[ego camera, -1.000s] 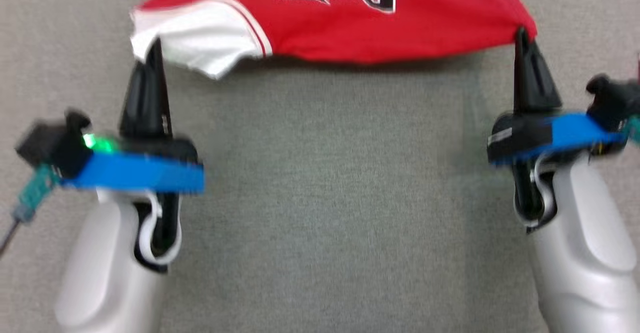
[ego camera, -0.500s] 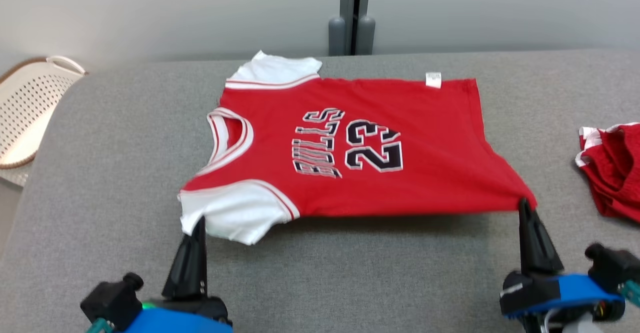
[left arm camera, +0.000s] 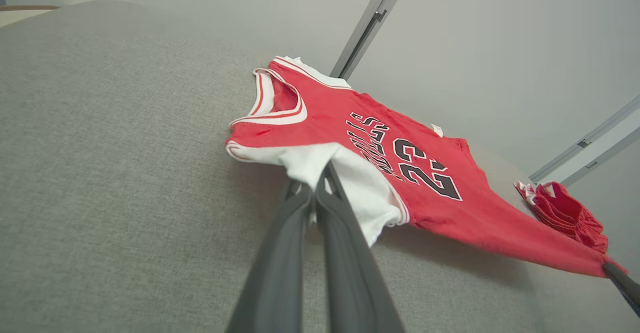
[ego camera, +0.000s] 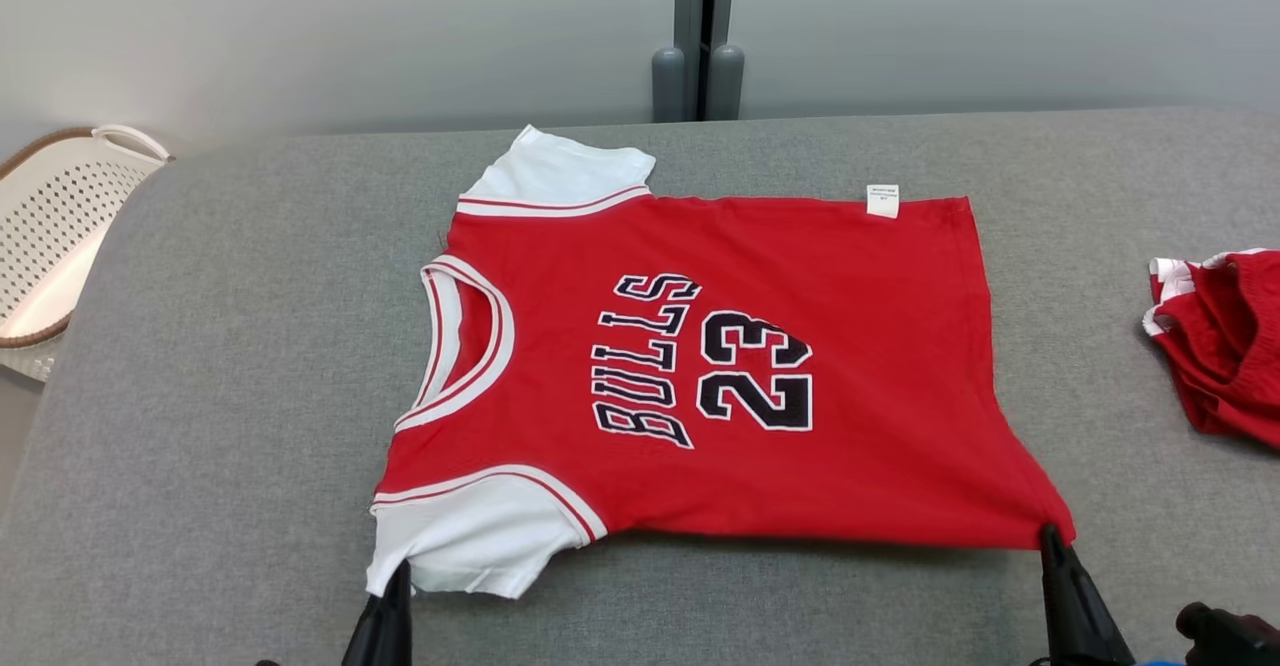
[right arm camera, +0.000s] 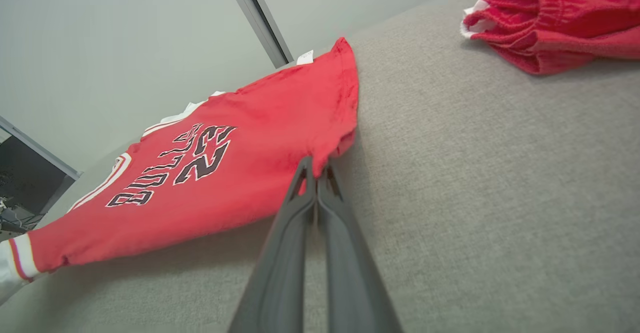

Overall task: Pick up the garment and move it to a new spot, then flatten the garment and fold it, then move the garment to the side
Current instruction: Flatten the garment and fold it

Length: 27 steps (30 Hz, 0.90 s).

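The red jersey (ego camera: 720, 366), white-sleeved with "BULLS 23" in black, lies spread on the grey surface (ego camera: 200, 396), its near sleeve pinched by the left gripper (ego camera: 402, 571), its near hem corner by the right gripper (ego camera: 1048, 534)

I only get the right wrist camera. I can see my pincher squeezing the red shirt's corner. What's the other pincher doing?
Observer: The left gripper is shut on the edge of the near white sleeve of the jersey.
Operator: Is there anything past that sleeve side?
Observer: Yes, a pale basket with holes sits off the grey surface, on the robot's left.
Operator: And the other sleeve?
Observer: The far sleeve lies spread flat, poking out beyond the red.
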Available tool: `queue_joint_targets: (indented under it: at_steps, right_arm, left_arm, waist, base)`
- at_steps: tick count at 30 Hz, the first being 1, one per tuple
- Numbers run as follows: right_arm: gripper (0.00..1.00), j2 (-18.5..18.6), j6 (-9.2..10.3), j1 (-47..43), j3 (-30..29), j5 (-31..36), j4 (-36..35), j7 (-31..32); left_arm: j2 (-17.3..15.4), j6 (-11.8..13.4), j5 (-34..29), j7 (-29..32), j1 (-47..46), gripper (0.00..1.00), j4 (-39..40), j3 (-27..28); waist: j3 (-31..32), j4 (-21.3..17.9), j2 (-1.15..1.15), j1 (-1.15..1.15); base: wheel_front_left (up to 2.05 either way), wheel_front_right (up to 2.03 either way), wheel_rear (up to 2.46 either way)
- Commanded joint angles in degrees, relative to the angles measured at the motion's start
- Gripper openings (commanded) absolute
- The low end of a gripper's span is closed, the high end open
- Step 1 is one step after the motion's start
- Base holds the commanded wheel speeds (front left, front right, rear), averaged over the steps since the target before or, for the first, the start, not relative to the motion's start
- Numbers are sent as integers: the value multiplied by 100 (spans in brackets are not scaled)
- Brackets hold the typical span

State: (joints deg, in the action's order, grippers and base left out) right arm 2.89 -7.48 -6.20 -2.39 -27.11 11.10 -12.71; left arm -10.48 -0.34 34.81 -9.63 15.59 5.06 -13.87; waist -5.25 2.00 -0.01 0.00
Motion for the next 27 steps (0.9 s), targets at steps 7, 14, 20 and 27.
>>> queue_joint_targets:
  at_steps: [7,14,20,27]
  right_arm:
    - [0,3,-3,259,98,-49,539,-54]
    - [0,2,-3,676,192,-310,987,-124]
    - [0,4,-3,1172,139,-401,1222,-214]
    - [0,6,-3,1778,130,-326,1527,-244]
  left_arm:
    - [162,-95,133,63,-493,0,-400,-105]
    - [235,-232,143,-36,-1173,0,-889,-91]
    - [233,-357,7,-175,-2204,0,-1547,-82]
    - [272,-472,-106,-321,-3300,0,-2480,-94]
  waist:
    - [-130,24,1,0]
    - [-219,-38,1,0]
    - [-376,-115,1,0]
    - [-611,-241,1,0]
  base:
    - [0,0,0]
    - [0,0,0]
    - [0,0,0]
    - [0,0,0]
